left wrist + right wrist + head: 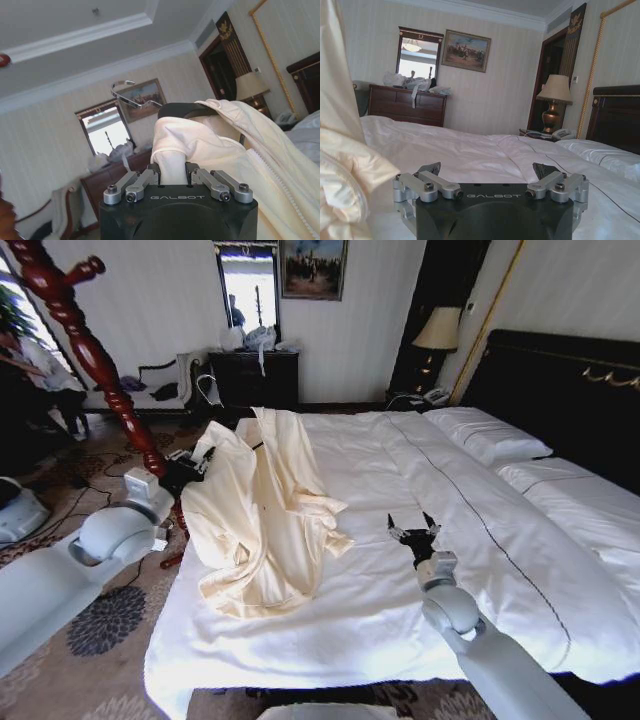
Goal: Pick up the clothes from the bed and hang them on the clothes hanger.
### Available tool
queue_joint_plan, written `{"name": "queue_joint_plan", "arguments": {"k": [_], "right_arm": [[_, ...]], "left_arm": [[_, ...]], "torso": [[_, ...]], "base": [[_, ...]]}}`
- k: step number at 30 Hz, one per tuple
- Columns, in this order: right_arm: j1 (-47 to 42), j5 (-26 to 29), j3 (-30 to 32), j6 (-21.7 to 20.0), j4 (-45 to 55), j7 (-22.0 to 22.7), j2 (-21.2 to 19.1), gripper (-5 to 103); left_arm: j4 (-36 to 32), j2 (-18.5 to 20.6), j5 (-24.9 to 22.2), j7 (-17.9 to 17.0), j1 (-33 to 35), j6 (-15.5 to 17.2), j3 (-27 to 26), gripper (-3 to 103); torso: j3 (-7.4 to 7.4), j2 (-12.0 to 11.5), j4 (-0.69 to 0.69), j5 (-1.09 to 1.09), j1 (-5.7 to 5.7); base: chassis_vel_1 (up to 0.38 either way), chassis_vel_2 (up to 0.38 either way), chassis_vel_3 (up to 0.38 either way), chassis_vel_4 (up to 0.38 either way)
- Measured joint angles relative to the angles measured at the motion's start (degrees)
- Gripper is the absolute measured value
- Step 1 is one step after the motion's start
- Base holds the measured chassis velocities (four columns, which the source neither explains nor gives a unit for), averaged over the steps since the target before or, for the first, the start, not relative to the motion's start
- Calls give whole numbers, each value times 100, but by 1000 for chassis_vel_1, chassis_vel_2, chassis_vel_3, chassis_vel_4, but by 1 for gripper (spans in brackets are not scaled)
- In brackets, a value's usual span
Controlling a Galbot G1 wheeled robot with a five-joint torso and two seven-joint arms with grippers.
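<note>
Wooden stand beside left tool gripping clothes

We see pale striped walls with a framed painting. A dark wooden dresser stands below a mirror; a lamp stands nearby.

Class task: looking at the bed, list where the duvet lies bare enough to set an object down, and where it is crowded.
Bare duvet lies between the cream garment and the dark stitched line, apart from the right gripper hovering there, jaws open. Another free strip runs along the bed's near edge below the garment. Crowded: the near-left part, where the garment sprawls and the left gripper grips it at the hanger.
</note>
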Motion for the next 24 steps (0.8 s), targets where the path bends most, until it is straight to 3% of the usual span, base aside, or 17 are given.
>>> {"name": "queue_joint_plan", "arguments": {"k": [7,19,24], "right_arm": [[-427,-301,237,72,186,-138,152,100],[-1162,-684,743,340,496,-352,340,100],[-1204,-727,722,361,568,-345,422,100]], "left_arm": [[37,710,-306,213,-144,73,-466,23],[380,1765,-893,499,-591,180,-567,23],[621,2075,-731,665,-860,104,-498,23]], "torso": [[0,0,2,1,0],[0,0,0,2,0],[0,0,1,1,0]], "base": [[0,0,0,0],[0,0,0,0],[0,0,0,0]]}}
